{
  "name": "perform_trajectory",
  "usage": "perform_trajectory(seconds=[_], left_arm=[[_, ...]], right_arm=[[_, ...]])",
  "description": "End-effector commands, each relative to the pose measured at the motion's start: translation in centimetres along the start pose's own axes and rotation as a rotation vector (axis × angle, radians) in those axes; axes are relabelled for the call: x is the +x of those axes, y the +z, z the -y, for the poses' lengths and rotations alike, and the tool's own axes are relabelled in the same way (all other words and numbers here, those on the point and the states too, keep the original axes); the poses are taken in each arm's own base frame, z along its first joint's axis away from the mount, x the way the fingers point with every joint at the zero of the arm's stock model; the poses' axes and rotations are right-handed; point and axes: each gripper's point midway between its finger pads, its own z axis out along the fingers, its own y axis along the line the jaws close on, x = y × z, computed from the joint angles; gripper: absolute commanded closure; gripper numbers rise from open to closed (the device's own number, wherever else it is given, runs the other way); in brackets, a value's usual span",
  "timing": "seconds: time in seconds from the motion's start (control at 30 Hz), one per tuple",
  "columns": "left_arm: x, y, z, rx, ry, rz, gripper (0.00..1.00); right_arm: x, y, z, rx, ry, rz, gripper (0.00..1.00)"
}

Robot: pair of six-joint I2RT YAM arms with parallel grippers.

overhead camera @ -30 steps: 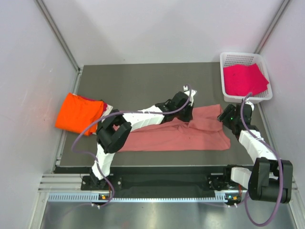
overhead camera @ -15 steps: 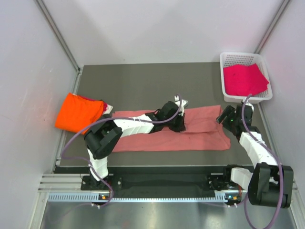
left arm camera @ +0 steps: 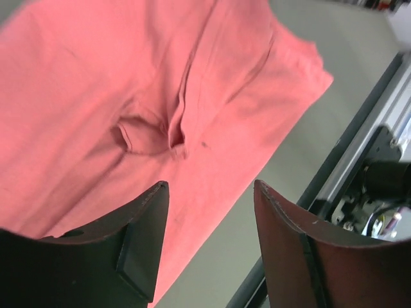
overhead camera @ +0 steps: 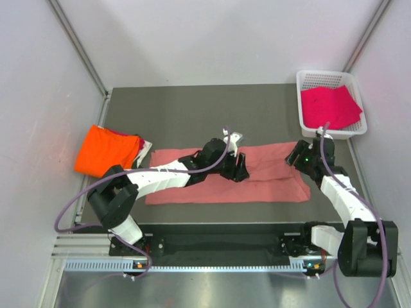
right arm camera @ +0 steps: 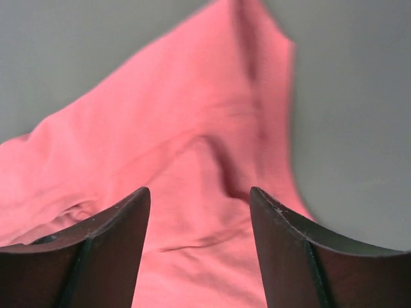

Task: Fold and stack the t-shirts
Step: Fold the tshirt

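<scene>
A salmon-pink t-shirt [overhead camera: 192,186] lies as a long folded band across the middle of the dark table, seen close up in both wrist views [left arm camera: 96,96] [right arm camera: 160,160]. My left gripper [overhead camera: 240,168] hovers over its middle, open, with nothing between the fingers [left arm camera: 209,192]. My right gripper [overhead camera: 297,156] stands open above the shirt's right end [right arm camera: 199,199]. A bright orange t-shirt [overhead camera: 106,150] sits folded at the left edge. A magenta t-shirt [overhead camera: 329,106] lies in the white basket [overhead camera: 302,80].
The white mesh basket stands at the back right corner. A bit of darker and white cloth [overhead camera: 144,146] shows under the orange shirt. Grey walls close in on three sides. A metal rail [overhead camera: 192,263] runs along the near edge.
The left gripper carried the shirt's raised fold down and left, opened and let it go. The pink shirt now lies as a creased band. The right gripper shifted slightly toward the shirt's middle.
</scene>
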Motion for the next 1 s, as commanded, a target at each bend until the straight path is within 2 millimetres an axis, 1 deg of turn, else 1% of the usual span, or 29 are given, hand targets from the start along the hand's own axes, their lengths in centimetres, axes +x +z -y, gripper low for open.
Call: perform_trajectory(seconds=[0.0,0.03,0.07,0.1,0.13,0.17,0.2,0.23,0.3,0.33,0.43,0.47,0.5,0.67,0.73,0.87,0.93,0.97], left_arm=[[-4.3,-1.3,-0.1,-0.052,-0.01,0.098,0.39],[-5.7,-1.4,-0.7,-0.071,-0.031,0.115,0.39],[-6.3,-1.4,-1.3,-0.093,-0.044,0.115,0.4],[-5.1,-1.0,-3.7,-0.168,-0.074,0.052,0.4],[-6.5,-0.9,-3.7,-0.178,-0.086,0.061,0.41],[-6.5,-0.7,-4.5,-0.198,-0.1,0.041,0.41],[-6.4,-0.2,-6.1,-0.222,-0.125,0.021,0.41],[-6.9,-0.2,-6.1,-0.209,-0.14,0.007,0.42],[-7.2,0.0,-7.2,-0.186,-0.174,-0.022,0.43],[-7.4,-0.1,-7.6,-0.183,-0.185,-0.025,0.43],[-7.7,-0.8,-8.8,-0.173,-0.214,-0.026,0.43],[-7.7,-1.0,-9.0,-0.176,-0.215,-0.027,0.43],[-7.7,-1.2,-9.3,-0.181,-0.218,-0.028,0.43],[-5.8,-0.8,-10.3,-0.21,-0.238,-0.094,0.43],[-5.1,-0.6,-10.8,-0.228,-0.253,-0.109,0.43],[-3.7,0.0,-12.1,-0.245,-0.294,-0.145,0.43],[-3.4,0.0,-12.5,-0.25,-0.309,-0.153,0.43],[-3.3,0.1,-12.8,-0.254,-0.312,-0.153,0.44]], right_arm=[[-2.8,-0.6,-3.6,-0.032,-0.091,0.078,0.37],[-2.7,-0.3,-4.6,-0.04,-0.116,0.064,0.38],[-2.6,-0.1,-4.9,-0.037,-0.128,0.055,0.39],[-2.1,0.5,-4.7,-0.017,-0.138,0.025,0.43],[-2.2,0.7,-5.3,-0.023,-0.151,0.023,0.44],[-2.0,0.9,-5.3,-0.018,-0.155,0.014,0.44],[-1.6,1.5,-5.3,-0.012,-0.162,-0.003,0.48],[-1.3,1.7,-5.6,-0.016,-0.172,-0.013,0.49],[-0.6,2.3,-5.8,-0.015,-0.187,-0.037,0.5],[-0.3,2.5,-5.8,-0.017,-0.198,-0.047,0.53],[0.8,3.2,-5.6,-0.003,-0.219,-0.088,0.55],[1.0,3.3,-5.5,0.0,-0.225,-0.093,0.59],[1.2,3.4,-5.4,0.005,-0.227,-0.101,0.59],[2.6,2.9,-4.3,0.03,-0.211,-0.118,0.6],[3.4,2.5,-3.7,0.04,-0.199,-0.124,0.6],[4.5,1.1,-1.8,0.094,-0.176,-0.129,0.6],[4.9,0.0,-1.0,0.115,-0.139,-0.117,0.62],[5.4,-0.7,-0.3,0.144,-0.131,-0.13,0.68]])
